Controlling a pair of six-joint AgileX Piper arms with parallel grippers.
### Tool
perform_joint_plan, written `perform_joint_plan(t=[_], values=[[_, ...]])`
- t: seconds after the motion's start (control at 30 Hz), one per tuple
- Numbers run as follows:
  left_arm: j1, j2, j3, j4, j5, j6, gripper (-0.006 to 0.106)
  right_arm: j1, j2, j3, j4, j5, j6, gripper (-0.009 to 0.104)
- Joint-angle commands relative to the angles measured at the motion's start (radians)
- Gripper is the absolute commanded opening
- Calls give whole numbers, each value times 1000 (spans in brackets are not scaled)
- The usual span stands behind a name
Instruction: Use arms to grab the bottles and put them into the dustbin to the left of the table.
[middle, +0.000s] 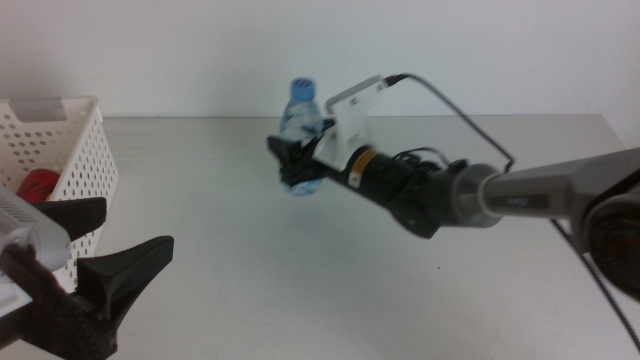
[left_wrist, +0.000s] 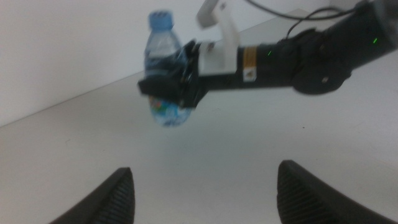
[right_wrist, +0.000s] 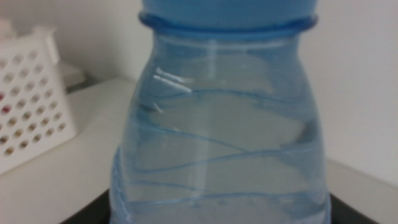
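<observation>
A clear bluish water bottle (middle: 299, 130) with a blue cap hangs above the table (middle: 300, 260), held upright in my right gripper (middle: 293, 160), which is shut on its lower body. The right arm reaches in from the right. In the left wrist view the same bottle (left_wrist: 163, 74) shows in the right gripper's dark jaws. The bottle (right_wrist: 217, 143) fills the right wrist view. My left gripper (middle: 115, 245) stands open at the lower left, beside the white dustbin (middle: 75, 150). Something red (middle: 40, 183) lies inside the dustbin.
A black cable (middle: 470, 120) loops above the right arm. The table's far edge meets a white wall. The dustbin (right_wrist: 31, 106) also shows beyond the bottle in the right wrist view.
</observation>
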Motion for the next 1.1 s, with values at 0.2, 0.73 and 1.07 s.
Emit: perform_joint_plan(t=[0.2,0.73,1.07], values=[[-4,0,-28,0,-72,-16,75,77,9,-59,21,-112,-160,0],[-4,0,-28,0,-72,-16,75,67,-92,55,-41,-105,-3,85],[-4,0,-28,0,-72,-16,75,33,-514,439,-87,3,6,76]])
